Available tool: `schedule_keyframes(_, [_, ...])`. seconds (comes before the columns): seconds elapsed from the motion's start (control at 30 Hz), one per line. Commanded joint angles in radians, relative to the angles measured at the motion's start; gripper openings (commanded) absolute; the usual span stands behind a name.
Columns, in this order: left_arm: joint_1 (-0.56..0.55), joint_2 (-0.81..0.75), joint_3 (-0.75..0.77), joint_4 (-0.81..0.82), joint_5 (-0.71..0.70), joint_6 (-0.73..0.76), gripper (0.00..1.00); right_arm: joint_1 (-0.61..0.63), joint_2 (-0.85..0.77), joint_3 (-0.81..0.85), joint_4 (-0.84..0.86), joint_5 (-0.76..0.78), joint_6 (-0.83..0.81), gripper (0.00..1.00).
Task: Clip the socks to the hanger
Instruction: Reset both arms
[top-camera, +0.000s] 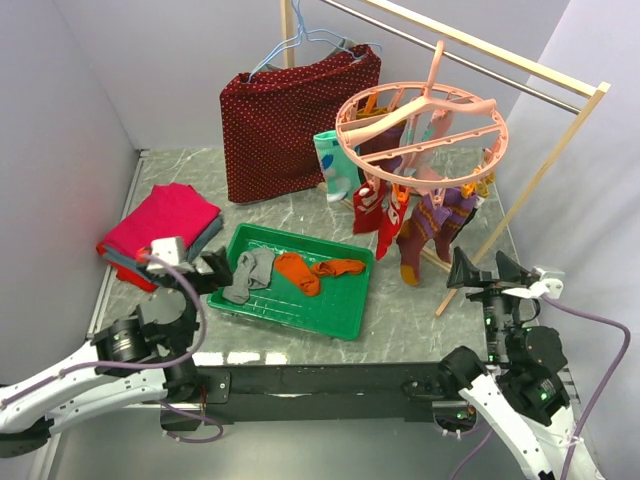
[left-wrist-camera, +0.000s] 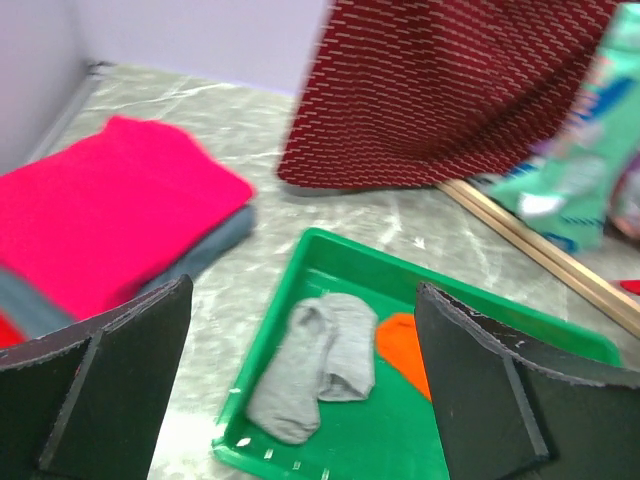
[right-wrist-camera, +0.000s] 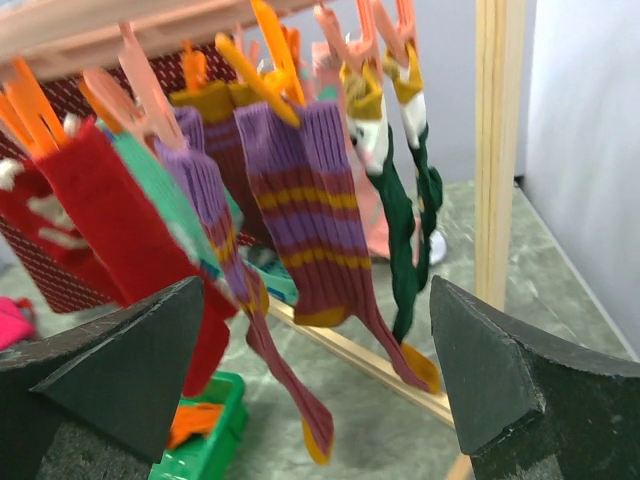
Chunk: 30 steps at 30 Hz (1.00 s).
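Observation:
The salmon-pink round hanger (top-camera: 425, 125) hangs from the wooden rack with red (top-camera: 372, 208) and purple-striped socks (top-camera: 430, 225) clipped under it. In the right wrist view the purple-striped socks (right-wrist-camera: 305, 210), a red sock (right-wrist-camera: 115, 215) and dark green socks (right-wrist-camera: 405, 230) hang from pegs. A grey sock (top-camera: 247, 275) and two orange socks (top-camera: 310, 272) lie in the green tray (top-camera: 340, 320). My left gripper (top-camera: 205, 268) is open and empty beside the tray's left end, left of the grey sock (left-wrist-camera: 315, 365). My right gripper (top-camera: 490, 268) is open and empty, right of the hanging socks.
A large dark-red white-dotted cloth (top-camera: 295, 120) hangs on a light-blue wire hanger (top-camera: 300, 40) at the back. A folded pink-red cloth stack (top-camera: 160, 225) lies left of the tray. The wooden rack's base bar (right-wrist-camera: 380, 365) and post (right-wrist-camera: 497, 150) stand close to the right gripper.

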<state>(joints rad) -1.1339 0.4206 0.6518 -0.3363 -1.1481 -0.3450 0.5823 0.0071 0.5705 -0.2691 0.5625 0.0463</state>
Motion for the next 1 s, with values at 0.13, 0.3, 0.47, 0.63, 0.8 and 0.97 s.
schedule_keyframes(0.13, [-0.004,-0.069,-0.026,-0.149,-0.194,-0.178,0.96,-0.001,-0.297,-0.046,-0.03,0.103,-0.014,1.0])
schedule_keyframes(0.3, [-0.004,-0.031,-0.038,-0.092,-0.219,-0.14,0.97,-0.002,-0.294,-0.069,-0.032,0.097,0.02,1.0])
schedule_keyframes(0.47, [-0.004,0.038,-0.014,-0.17,-0.254,-0.233,0.96,-0.002,-0.294,-0.077,-0.032,0.103,0.024,1.0])
schedule_keyframes(0.63, [-0.004,0.072,0.009,-0.256,-0.285,-0.322,0.96,-0.002,-0.294,-0.078,-0.044,0.105,0.033,1.0])
schedule_keyframes(0.8, [-0.004,0.08,0.003,-0.23,-0.282,-0.301,0.97,-0.002,-0.295,-0.078,-0.051,0.1,0.046,1.0])
schedule_keyframes(0.97, [-0.006,0.067,-0.018,-0.161,-0.268,-0.229,0.96,-0.002,-0.295,-0.086,-0.044,0.105,0.041,1.0])
